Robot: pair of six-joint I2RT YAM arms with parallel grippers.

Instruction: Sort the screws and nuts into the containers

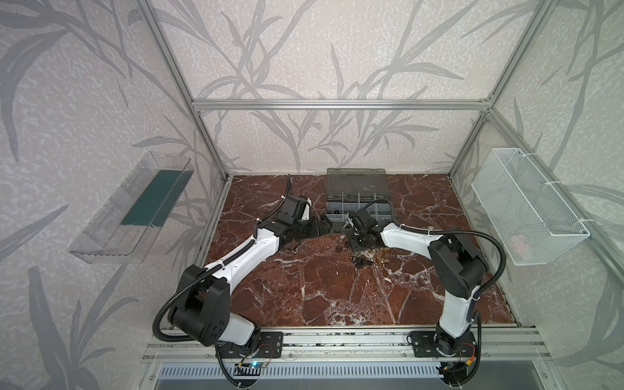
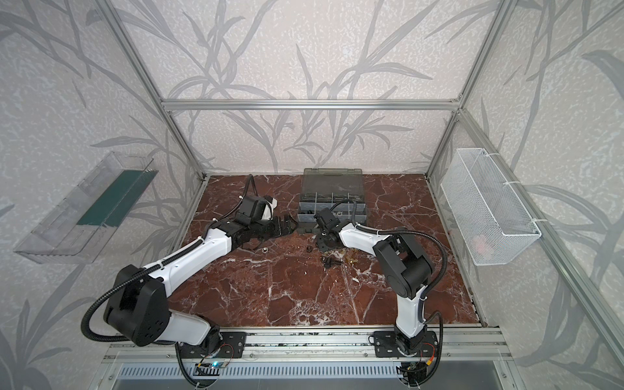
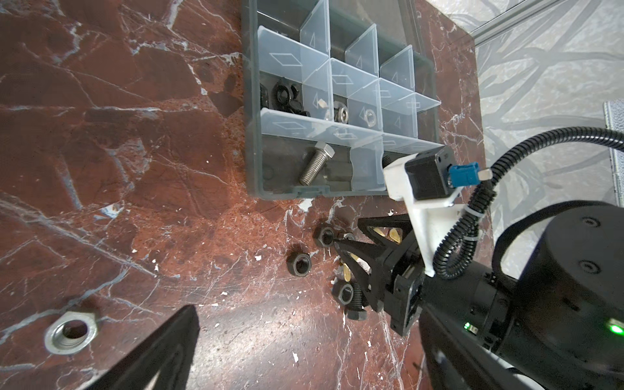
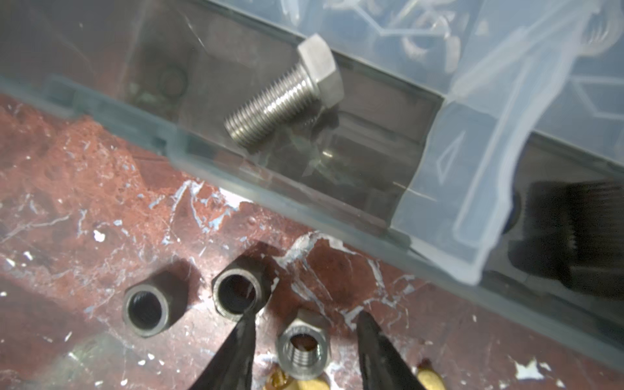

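Observation:
In the right wrist view a silver nut (image 4: 303, 353) lies on the marble between the fingers of my right gripper (image 4: 304, 326). The jaws are open, with a gap on each side of the nut. Two loose black nuts (image 4: 147, 309) (image 4: 238, 293) lie beside it, the nearer one at a fingertip (image 4: 244, 332). Brass pieces (image 4: 314, 385) lie just in front. The open organiser case (image 1: 385, 216) holds a silver screw (image 3: 312, 165), black nuts (image 3: 287, 96) and silver nuts (image 3: 369, 118) in separate containers. My left gripper (image 1: 320, 226) hovers open and empty left of the case.
A black screw with a nut on it (image 1: 359, 261) and a large silver nut (image 3: 71, 332) lie loose on the marble. A clear tray (image 1: 135, 206) hangs on the left wall and a white wire basket (image 1: 526, 206) on the right wall.

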